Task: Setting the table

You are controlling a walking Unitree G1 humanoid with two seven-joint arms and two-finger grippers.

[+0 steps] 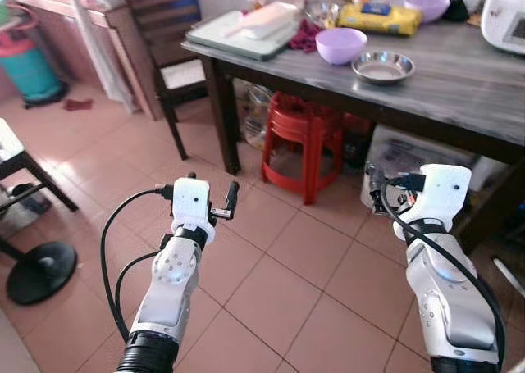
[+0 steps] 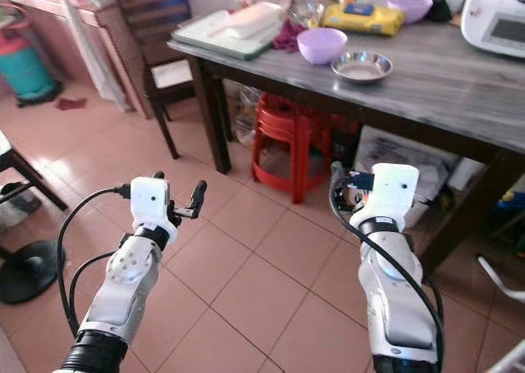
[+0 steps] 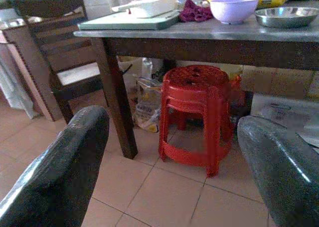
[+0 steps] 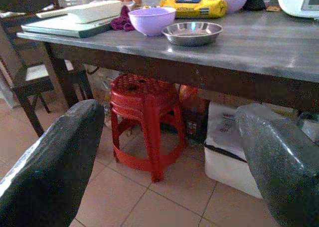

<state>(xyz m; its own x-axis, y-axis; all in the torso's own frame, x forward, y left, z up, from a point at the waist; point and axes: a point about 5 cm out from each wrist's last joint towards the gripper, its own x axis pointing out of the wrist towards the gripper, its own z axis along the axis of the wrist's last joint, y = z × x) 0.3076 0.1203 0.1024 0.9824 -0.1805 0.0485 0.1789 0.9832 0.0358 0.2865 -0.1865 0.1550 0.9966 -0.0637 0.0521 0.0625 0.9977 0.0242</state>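
My left gripper (image 3: 172, 162) has its two black fingers (image 3: 55, 172) spread wide with nothing between them, and my right gripper (image 4: 164, 162) is just as wide apart and empty; both are held out at waist height over the terracotta floor tiles (image 1: 271, 283), well short of the dark wooden table with the grey top (image 1: 459, 70). On that top, near its front edge and toward the left corner, sits the shallow round stainless-steel dish (image 1: 382, 66), and just beside it, farther toward that corner, the lilac plastic bowl (image 1: 341, 45). I judge both to be light and stiff; the steel dish looks slick, so I would pinch its flared rim at the side nearest me rather than try to span it, and take the bowl by its wall at the lip. To their left lies a white tray on a pale green board (image 1: 242, 30) at the corner, and behind them a yellow packet (image 1: 380, 18) toward the back edge. A red plastic stool (image 1: 305, 135) stands under the table.
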